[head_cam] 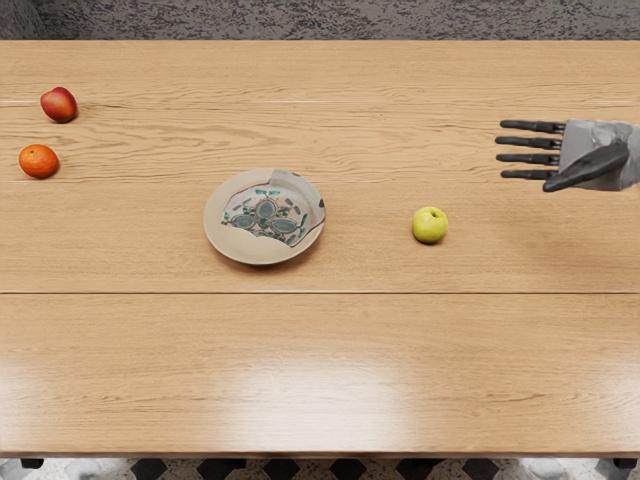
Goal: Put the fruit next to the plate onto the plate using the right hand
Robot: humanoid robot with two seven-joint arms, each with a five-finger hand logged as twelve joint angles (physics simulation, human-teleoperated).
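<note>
A yellow-green apple (430, 224) rests on the wooden table to the right of a beige plate (222, 237) with a green and blue pattern inside. My right hand (535, 155) comes in from the right edge, above and to the right of the apple, well apart from it. Its fingers (527, 143) are stretched out flat toward the left and hold nothing. The left arm does not show.
A red apple (59, 103) and an orange (39, 160) lie near the table's far left edge. The table's front edge (320, 452) runs along the bottom of the view.
</note>
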